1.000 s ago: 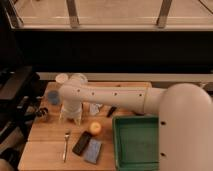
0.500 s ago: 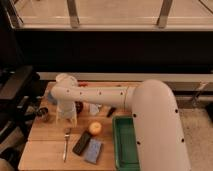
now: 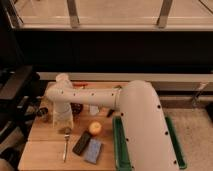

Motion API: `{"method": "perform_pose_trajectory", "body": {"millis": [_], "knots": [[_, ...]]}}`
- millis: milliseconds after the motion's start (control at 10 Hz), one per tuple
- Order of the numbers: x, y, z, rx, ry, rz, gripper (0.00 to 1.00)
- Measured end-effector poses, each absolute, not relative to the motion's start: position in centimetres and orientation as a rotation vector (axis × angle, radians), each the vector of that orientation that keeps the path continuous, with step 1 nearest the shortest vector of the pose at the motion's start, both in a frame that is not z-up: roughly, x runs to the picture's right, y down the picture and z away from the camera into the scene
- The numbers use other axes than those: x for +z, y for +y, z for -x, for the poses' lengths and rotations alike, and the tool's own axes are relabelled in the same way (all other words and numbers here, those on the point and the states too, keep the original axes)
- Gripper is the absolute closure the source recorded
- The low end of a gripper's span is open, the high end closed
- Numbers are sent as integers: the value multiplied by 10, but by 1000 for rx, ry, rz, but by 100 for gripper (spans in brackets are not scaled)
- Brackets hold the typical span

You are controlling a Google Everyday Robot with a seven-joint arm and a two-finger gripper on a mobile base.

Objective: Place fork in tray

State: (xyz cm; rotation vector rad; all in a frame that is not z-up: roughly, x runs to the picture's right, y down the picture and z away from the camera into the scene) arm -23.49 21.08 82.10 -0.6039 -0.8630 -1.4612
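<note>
wooden desk (image 3: 45,150) carries the fork (image 3: 65,144), lying near its front left, apart from the green tray (image 3: 118,145) mostly hidden behind the arm (image 3: 137,115). the gripper (image 3: 64,124) hangs right at the fork's head, part open.

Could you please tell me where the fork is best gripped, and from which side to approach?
Probably the slim shaft near its middle, from straight above. The fork lies flat on the table, so only a top-down pinch across its narrow width fits; a dark flat object lies close beside it. The gripper hangs just over the fork's far end.
</note>
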Motion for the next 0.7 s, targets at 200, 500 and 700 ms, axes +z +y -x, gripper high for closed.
{"method": "perform_pose_trajectory", "body": {"millis": [200, 500, 700], "knots": [[823, 223, 241, -1461, -891, 632, 38], [824, 230, 245, -1453, -916, 647, 66], [821, 230, 243, -1459, -918, 651, 86]]}}
